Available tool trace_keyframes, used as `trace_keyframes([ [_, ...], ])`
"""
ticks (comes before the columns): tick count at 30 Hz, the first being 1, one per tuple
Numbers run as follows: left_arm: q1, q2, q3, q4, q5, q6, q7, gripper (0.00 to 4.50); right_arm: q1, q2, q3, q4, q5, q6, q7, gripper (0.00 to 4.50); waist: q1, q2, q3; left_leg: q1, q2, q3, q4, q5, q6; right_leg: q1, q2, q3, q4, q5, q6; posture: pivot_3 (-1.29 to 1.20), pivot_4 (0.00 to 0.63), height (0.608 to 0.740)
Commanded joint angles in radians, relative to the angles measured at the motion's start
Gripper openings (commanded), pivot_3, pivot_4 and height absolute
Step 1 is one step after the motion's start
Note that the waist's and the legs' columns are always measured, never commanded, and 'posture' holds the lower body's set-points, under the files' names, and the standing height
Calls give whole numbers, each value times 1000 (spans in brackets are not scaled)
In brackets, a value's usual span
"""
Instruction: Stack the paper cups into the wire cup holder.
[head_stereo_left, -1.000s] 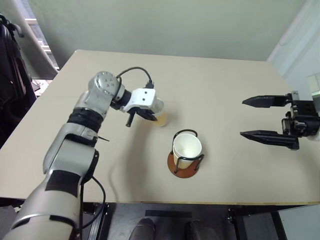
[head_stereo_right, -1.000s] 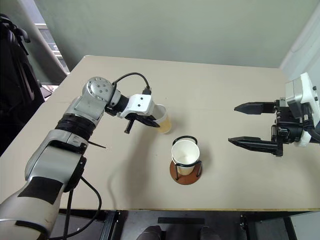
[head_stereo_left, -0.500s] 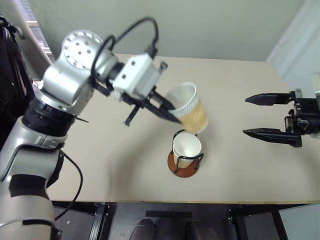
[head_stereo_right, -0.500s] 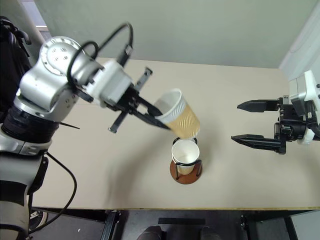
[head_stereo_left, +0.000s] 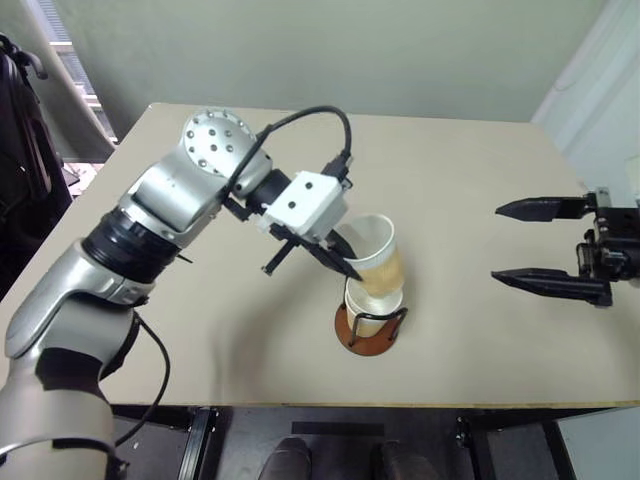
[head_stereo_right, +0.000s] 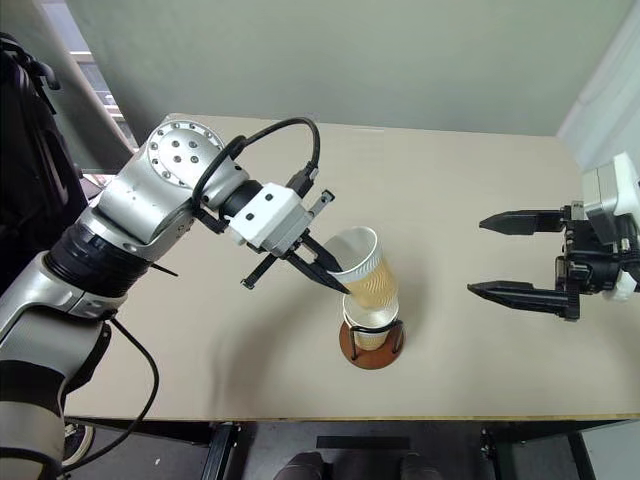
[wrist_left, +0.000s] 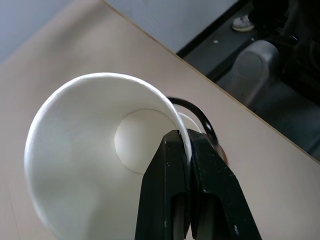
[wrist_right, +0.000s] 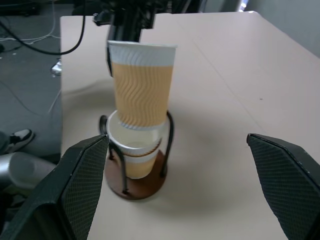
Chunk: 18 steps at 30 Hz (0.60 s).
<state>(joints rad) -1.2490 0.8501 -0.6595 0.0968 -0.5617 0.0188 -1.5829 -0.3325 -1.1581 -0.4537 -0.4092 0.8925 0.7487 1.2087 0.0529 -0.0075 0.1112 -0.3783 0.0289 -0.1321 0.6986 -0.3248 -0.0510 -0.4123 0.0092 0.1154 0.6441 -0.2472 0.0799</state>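
A tan-yellow paper cup (head_stereo_left: 377, 256) hangs just over the wire cup holder (head_stereo_left: 364, 336), slightly tilted. Its bottom dips into the mouth of a second paper cup (wrist_right: 133, 146) that stands inside the black wire loops. My left gripper (head_stereo_left: 348, 268) is shut on the upper cup's rim, one finger inside and one outside, as the left wrist view shows at the white rim (wrist_left: 100, 80). My right gripper (head_stereo_left: 497, 241) stands open to the right of the holder, well apart from it, with nothing between its fingers (wrist_right: 82, 175).
The holder stands near the front edge of the beige table (head_stereo_left: 450, 150). A dark chair (head_stereo_left: 25, 130) stands off the table's left side. A grey wall rises behind the far edge.
My left arm lifted the cup off the table behind the holder, swung it toward me and lowered it onto the cup in the holder. The right gripper stayed still.
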Motion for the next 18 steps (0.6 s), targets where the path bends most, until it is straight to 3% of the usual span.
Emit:
trace_keyframes([
  [1, -6, 8, -17, 5, 11, -44, -32, 36, -12, -19, -50, -35, 44, 8, -2, 4500, 1, 0, 0, 0, 0, 0, 0, 0, 0, 0, 0, 0, 0, 0, 0, 0, 150, 740],
  [11, 15, -31, -24, 8, 69, -59, -32, 36, 1, -23, -73, -58, 84, 27, -14, 4500, 1, 0, 0, 0, 0, 0, 0, 0, 0, 0, 0, 0, 0, 0, 0, 0, 150, 740],
  [14, 17, -33, -24, -2, 64, -46, -32, 662, 2, -23, -72, -58, 83, 26, -16, 4500, 0, 0, 0, 0, 0, 0, 0, 0, 0, 0, 0, 0, 0, 0, 0, 0, 150, 740],
  [18, 18, -33, -22, -3, 73, -42, -32, 2069, -1, -23, -66, -54, 81, 22, -15, 4500, 1, 0, 0, 0, 0, 0, 0, 0, 1, 0, 0, 0, 0, 0, 0, 0, 150, 740],
])
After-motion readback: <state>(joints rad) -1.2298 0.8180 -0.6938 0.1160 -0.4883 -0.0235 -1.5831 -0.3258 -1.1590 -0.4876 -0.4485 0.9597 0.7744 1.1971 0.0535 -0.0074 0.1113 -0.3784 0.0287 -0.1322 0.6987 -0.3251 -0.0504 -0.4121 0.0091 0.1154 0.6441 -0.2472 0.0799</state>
